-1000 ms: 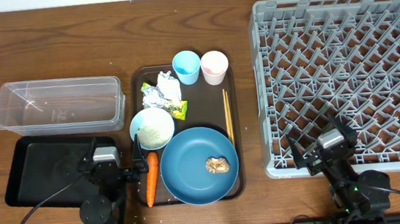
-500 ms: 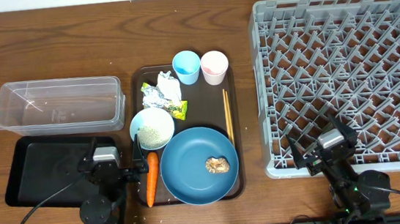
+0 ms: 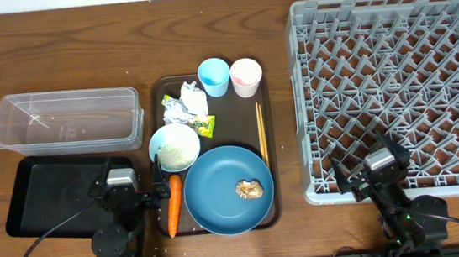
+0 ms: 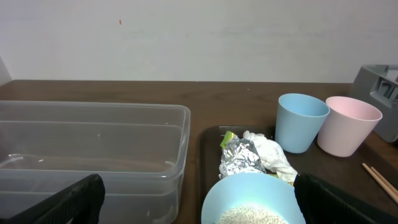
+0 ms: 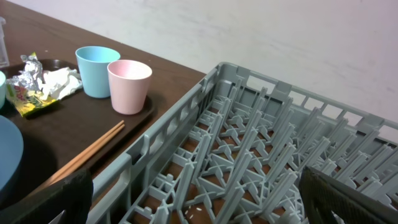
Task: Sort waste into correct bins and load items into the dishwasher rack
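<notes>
Left gripper (image 3: 126,180), jaws spread wide and empty, is shown with the black tray (image 3: 50,192) beneath it. The right gripper (image 3: 366,164), equally wide and empty, is at the near edge of the dishwasher rack (image 3: 394,87). Just right of the left gripper lies the carrot (image 3: 172,206), judged stiff, smooth and tapered, and best taken across its thicker middle. Ahead, the crumpled foil (image 4: 239,158) is judged light and crushable; a gentle pinch anywhere should suffice.

A clear plastic tub (image 4: 93,143) sits left; rightward, crumpled foil (image 4: 239,158), a pale bowl (image 4: 249,190) of rice (image 4: 249,216), a light blue cup (image 4: 300,121) beside a pink cup (image 4: 348,124).
</notes>
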